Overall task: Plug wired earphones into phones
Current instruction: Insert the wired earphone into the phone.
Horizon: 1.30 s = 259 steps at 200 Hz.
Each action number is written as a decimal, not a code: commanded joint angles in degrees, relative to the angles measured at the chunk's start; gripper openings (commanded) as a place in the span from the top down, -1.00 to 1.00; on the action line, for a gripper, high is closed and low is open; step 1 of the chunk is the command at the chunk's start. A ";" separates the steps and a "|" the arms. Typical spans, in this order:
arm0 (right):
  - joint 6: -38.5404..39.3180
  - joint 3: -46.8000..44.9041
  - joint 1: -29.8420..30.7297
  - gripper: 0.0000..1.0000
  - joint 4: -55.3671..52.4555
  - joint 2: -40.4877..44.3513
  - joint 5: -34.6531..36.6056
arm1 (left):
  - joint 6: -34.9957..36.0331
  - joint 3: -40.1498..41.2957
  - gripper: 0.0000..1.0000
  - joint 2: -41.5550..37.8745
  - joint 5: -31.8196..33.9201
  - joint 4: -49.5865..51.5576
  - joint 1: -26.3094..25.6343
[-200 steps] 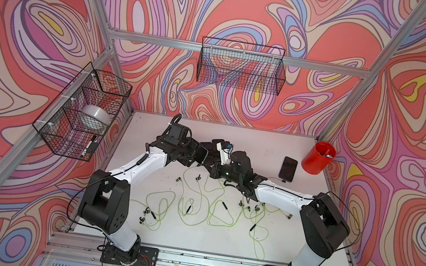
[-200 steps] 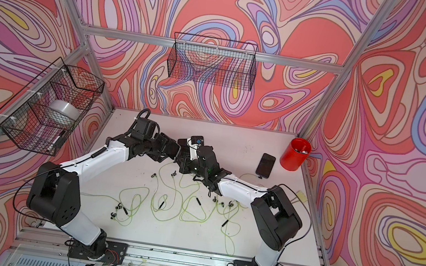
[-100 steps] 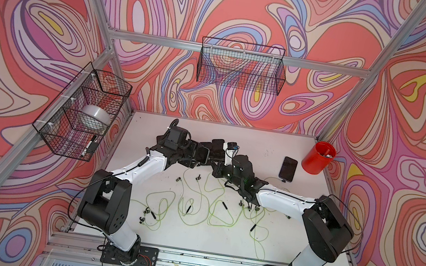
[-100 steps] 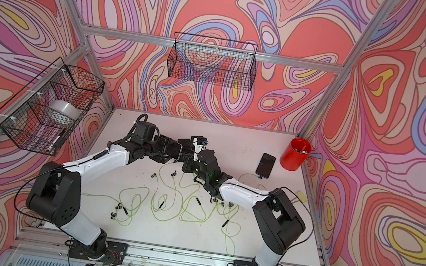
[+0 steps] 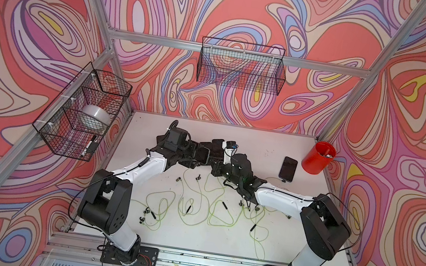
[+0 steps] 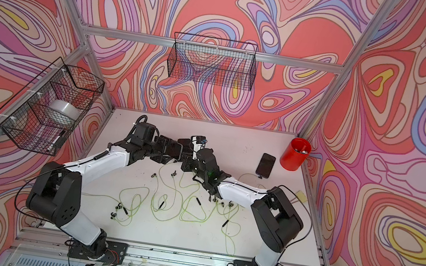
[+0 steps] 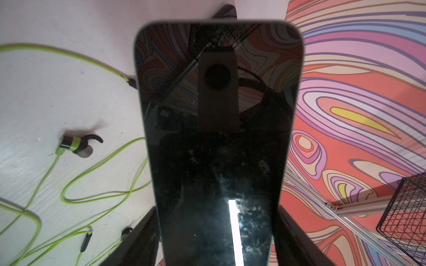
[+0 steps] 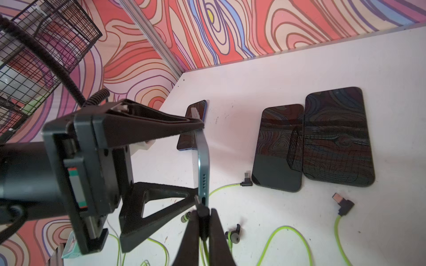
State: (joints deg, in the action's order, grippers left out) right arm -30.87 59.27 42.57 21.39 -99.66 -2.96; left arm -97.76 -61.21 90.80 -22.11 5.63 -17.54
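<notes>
A scuffed white table (image 5: pixel 262 141) sits inside an aluminium frame, with walls of red, pink, purple and blue swirls. The two arms meet toward its far middle.

The right jaws are pinched nearly closed on a small dark plug (image 8: pixel 202 217), and its yellow-green lead (image 8: pixel 202 251) hangs between them. The plug's tip is at the port in the short end of a phone (image 7: pixel 219 149); whether it is seated cannot be told. The left jaws stand wide and clamp this phone across its two long sides. They hold it off the table on edge, with its ported end turned to the right arm. It is flat with rounded corners. Its glossy black screen is smudged and mirrors the wall pattern. The pale blue-grey rim has a row of small holes beside the port.

Just beyond the jaws, two more phones (image 8: pixel 279 147) (image 8: pixel 338 135) lie flat with their long edges touching. A loose angled plug (image 8: pixel 246 179) lies just beside the corner of one. A fourth phone (image 8: pixel 198 108) lies partly hidden behind the held one. A fifth phone (image 5: pixel 288 168) lies far right, near a red cup (image 5: pixel 317 161), with a plug at its near end.

Nearer the front, the remaining earphones (image 5: pixel 224 205) sprawl in loose green loops across the middle of the table. They carry black stick remotes and dark earbuds (image 7: pixel 76 146).

A wire basket (image 5: pixel 241 67) hangs on the far wall. Another wire basket (image 5: pixel 62 127) hangs on the left wall and holds a pale roll (image 5: pixel 94 116).
</notes>
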 commanded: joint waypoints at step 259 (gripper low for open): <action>0.53 -1.67 0.06 1.00 2.87 1.48 1.47 | -1.08 0.57 1.00 -1.50 -0.43 -4.82 0.02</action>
State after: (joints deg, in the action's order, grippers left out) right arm -30.87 57.52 42.57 22.52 -98.74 -0.54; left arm -98.19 -60.58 90.32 -22.11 3.92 -17.54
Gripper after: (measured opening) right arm 0.083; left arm 0.713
